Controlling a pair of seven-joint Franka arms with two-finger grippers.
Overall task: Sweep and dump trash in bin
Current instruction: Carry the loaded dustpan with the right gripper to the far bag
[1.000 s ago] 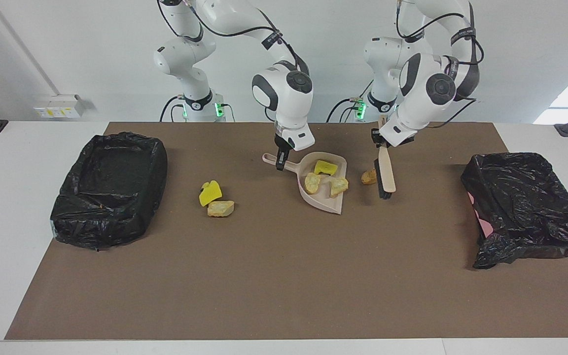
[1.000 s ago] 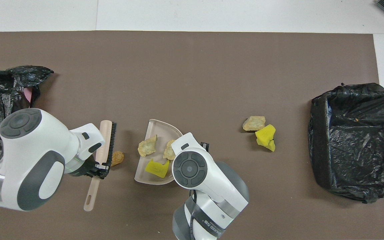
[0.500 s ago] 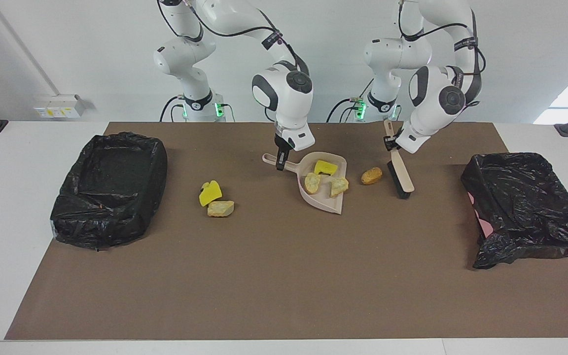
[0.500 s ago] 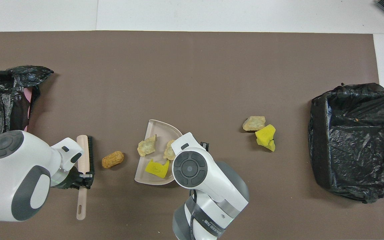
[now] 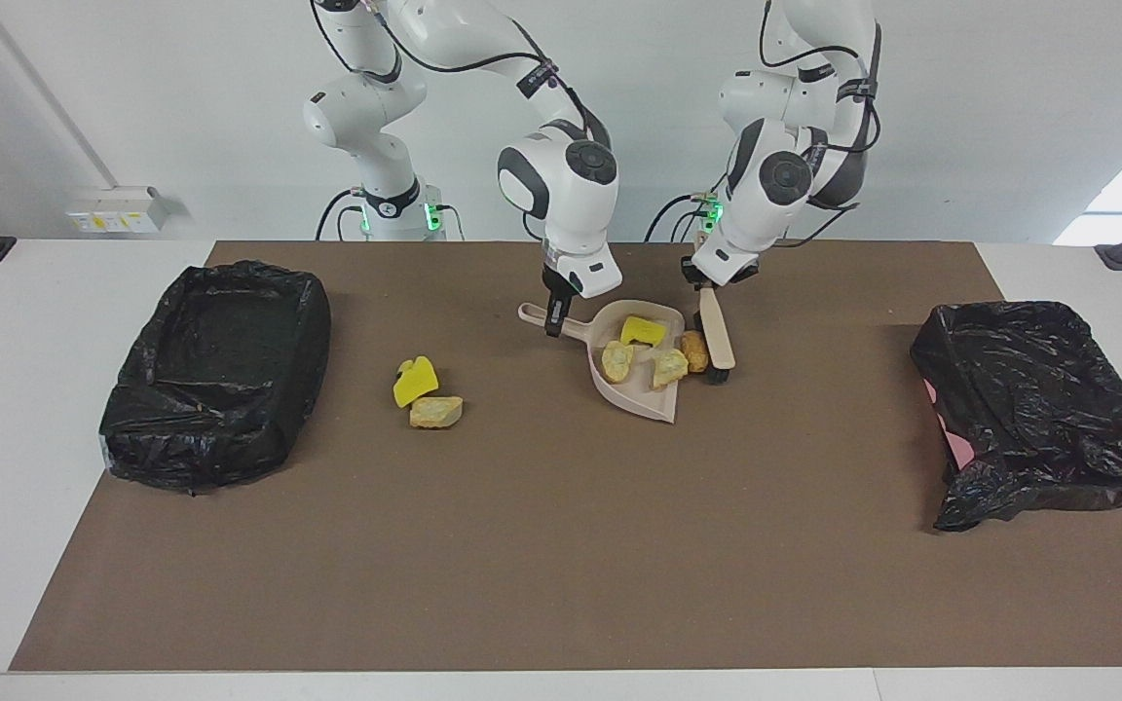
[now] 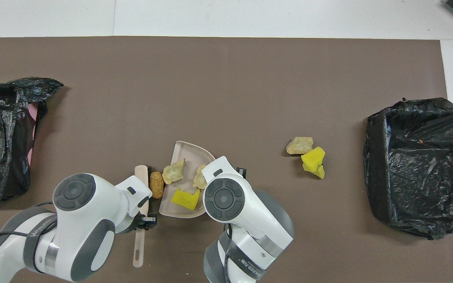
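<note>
sweeping step in hand: my left hand (image 5: 704, 288) is clamped on the brush (image 5: 715, 338), pressing a brown lump (image 5: 693, 350) against the dustpan (image 5: 634, 394) lip. my right hand (image 5: 552, 321), closed on the dustpan handle, steadies it. next move calls for one short push inward.

The right gripper (image 5: 552, 329) is clamped on the handle of the dustpan (image 5: 641, 394), which lies on the brown mat (image 5: 561, 545) near the robots, about mid-table. In the pan lie a yellow sponge piece (image 5: 643, 331) and two crusty lumps (image 5: 617, 361) (image 5: 669, 367). A third, browner lump (image 5: 693, 350) sits at the pan's open edge, touching the brush (image 5: 717, 341), which the left gripper (image 5: 705, 289) grips by its handle. Toward the right arm's end of the table, apart from the pan, a second sponge piece (image 5: 415, 382) and another lump (image 5: 436, 412) lie touching each other. A black-lined bin (image 5: 220, 375) stands at that end, and another bin (image 5: 1038, 414) at the left arm's end.
</note>
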